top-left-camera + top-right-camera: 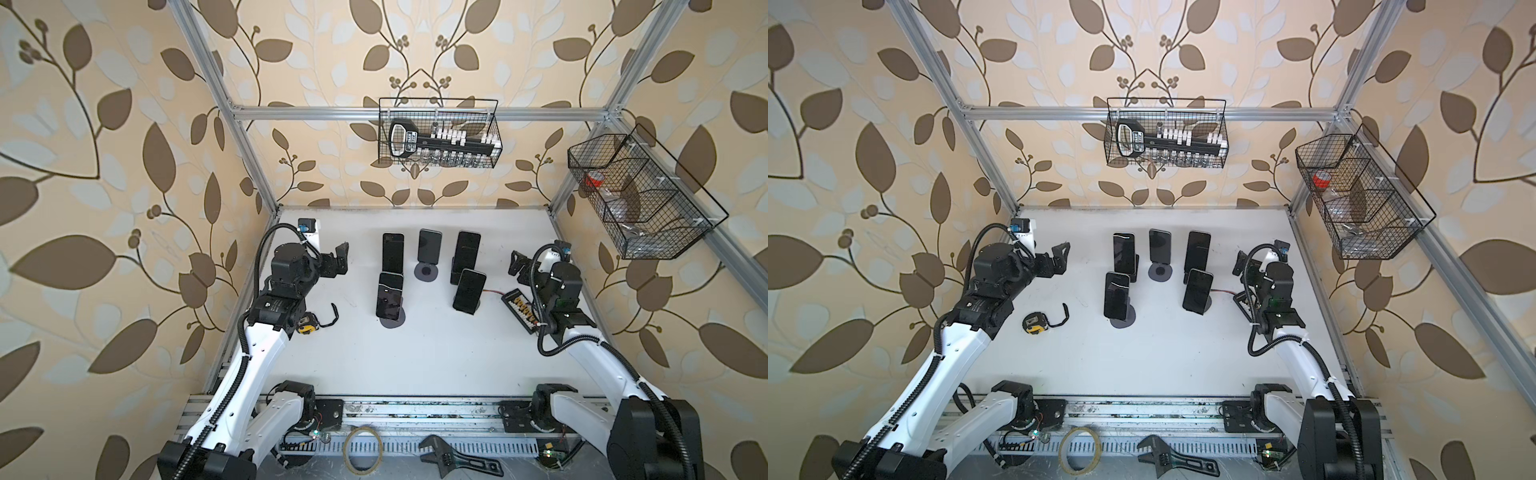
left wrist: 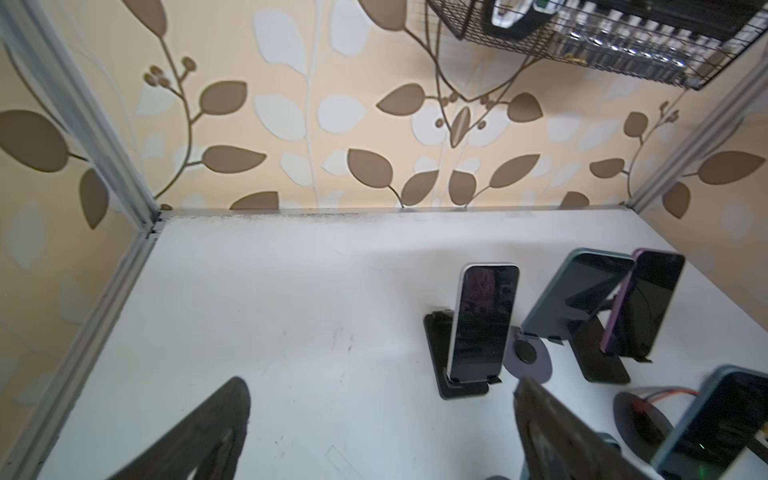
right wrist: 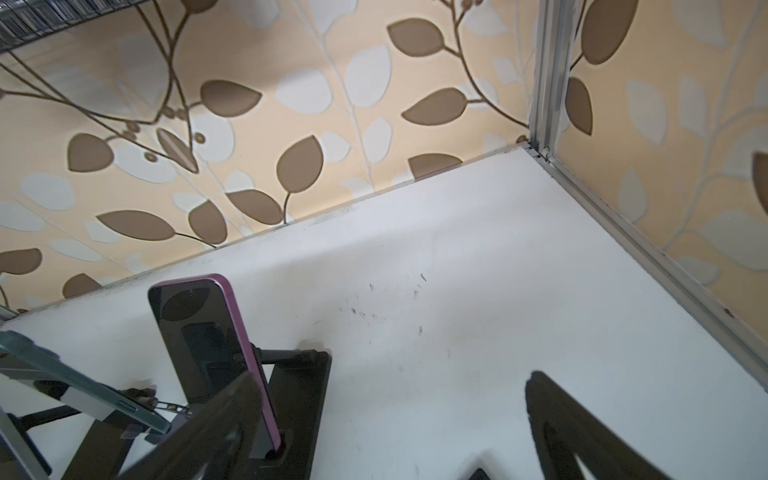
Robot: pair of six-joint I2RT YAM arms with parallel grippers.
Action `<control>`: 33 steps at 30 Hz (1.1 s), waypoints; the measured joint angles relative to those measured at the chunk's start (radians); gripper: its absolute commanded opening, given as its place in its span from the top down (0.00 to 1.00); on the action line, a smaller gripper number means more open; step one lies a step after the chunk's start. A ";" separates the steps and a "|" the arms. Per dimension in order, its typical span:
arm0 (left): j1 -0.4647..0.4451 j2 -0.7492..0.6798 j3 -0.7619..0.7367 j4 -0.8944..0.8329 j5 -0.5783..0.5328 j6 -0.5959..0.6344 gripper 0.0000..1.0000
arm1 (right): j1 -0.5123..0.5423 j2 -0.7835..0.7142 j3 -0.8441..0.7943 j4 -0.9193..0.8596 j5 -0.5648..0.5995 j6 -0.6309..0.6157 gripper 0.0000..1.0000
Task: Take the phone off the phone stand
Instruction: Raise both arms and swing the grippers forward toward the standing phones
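Mid-desk, nearer the back edge, five phones sit propped on stands, dark screens toward the front edge; can't tell which one the task means. Back row, 3: white-edged phone (image 1: 392, 251) on a flat black stand (image 2: 440, 353) closest to the left edge, blue-edged phone (image 1: 429, 245) on a round-foot stand (image 1: 428, 272) in the middle, purple phone (image 1: 467, 251) closest to the right edge. Front row, 2: front-left phone (image 1: 389, 295) just in front of the white-edged one, front-right phone (image 1: 468, 291) just in front of the purple one. All five are on their stands.

Left claw (image 1: 341, 254) hovers btwn the back-left corner and the white-edged phone, near it but apart. Its fingers (image 2: 216, 415) are spread wide, w/ only bare desk (image 2: 291, 311) btwn them. Right claw (image 1: 515, 264) hovers by the right edge, beside the purple phone, w/ a gap in both top views. Its fingers (image 3: 561, 415) are also wide apart, bare desk btwn. In the right wrist view one finger overlaps the purple phone's lower part; can't tell contact from that view.

Also on the desk: tape measure (image 1: 306, 328) by the left edge, black terminal strip (image 1: 521, 309) by the right edge, red wire (image 1: 492, 293) from it toward the front-right phone. Wrench (image 1: 457, 455) and tape ring (image 1: 363, 449) lie past the front edge.
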 measured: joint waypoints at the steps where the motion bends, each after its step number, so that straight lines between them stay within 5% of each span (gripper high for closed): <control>1: -0.010 0.000 0.000 -0.004 0.017 0.008 0.01 | 0.000 -0.006 0.003 -0.013 -0.007 0.005 0.00; 24: -0.140 -0.014 0.021 -0.098 0.133 0.122 0.01 | 0.020 -0.089 0.157 -0.333 -0.129 0.141 0.05; 33: -0.181 -0.069 -0.007 -0.061 0.236 0.122 0.01 | 0.119 -0.141 0.233 -0.496 -0.119 0.189 0.07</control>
